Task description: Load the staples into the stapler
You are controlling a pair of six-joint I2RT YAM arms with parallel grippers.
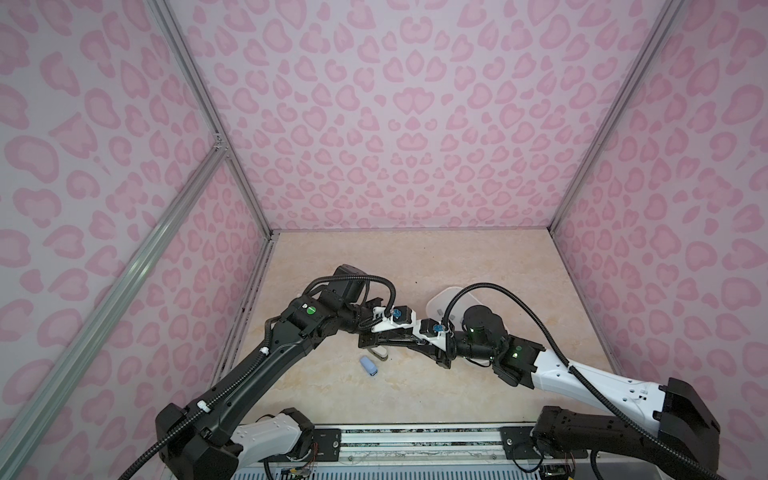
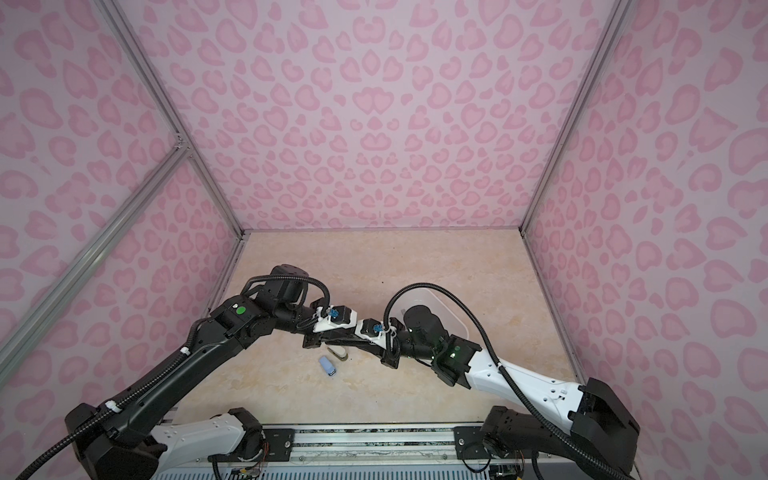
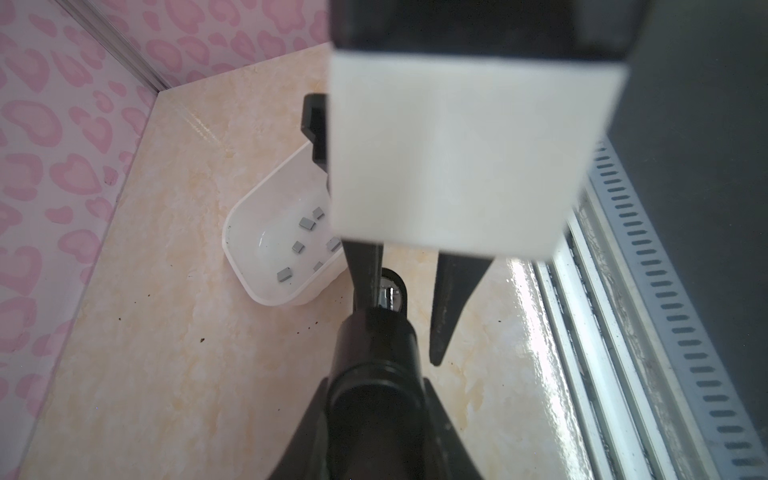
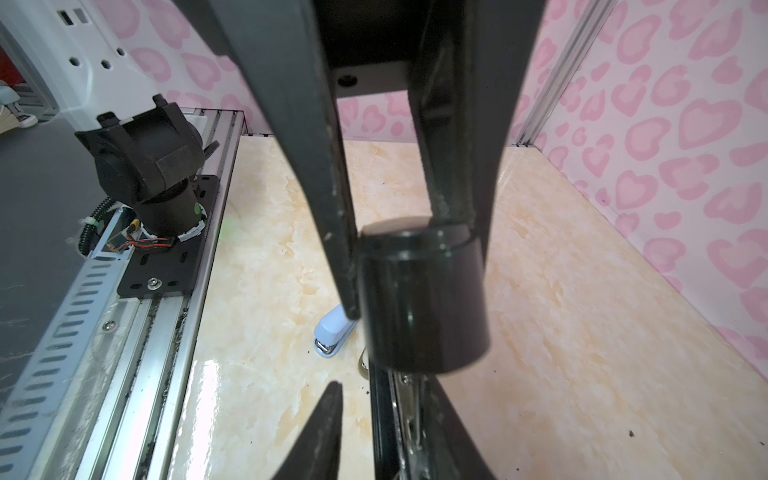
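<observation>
Above the middle of the marbled table (image 1: 415,399) the two arms meet nose to nose. In both top views their dark fingers and the black stapler (image 4: 424,332) between them merge into one dark bar that cannot be picked apart. In the right wrist view the right gripper (image 4: 415,282) has its fingers hugging both sides of the stapler's rounded black end; whether they press or merely flank it cannot be told. The left gripper (image 3: 403,326) stands narrow, with the stapler's metal front running between its pointed fingers, and the contact itself is hidden behind a blurred white block (image 3: 457,145). The staples (image 3: 307,223), six showing, lie loose in a white tray (image 3: 249,216) that is partly cut off by that block. In both top views the right arm covers most of the tray. A blue stapler (image 1: 369,366) lies on the table beside a beige stapler (image 1: 380,353), which is half hidden under the grippers.
</observation>
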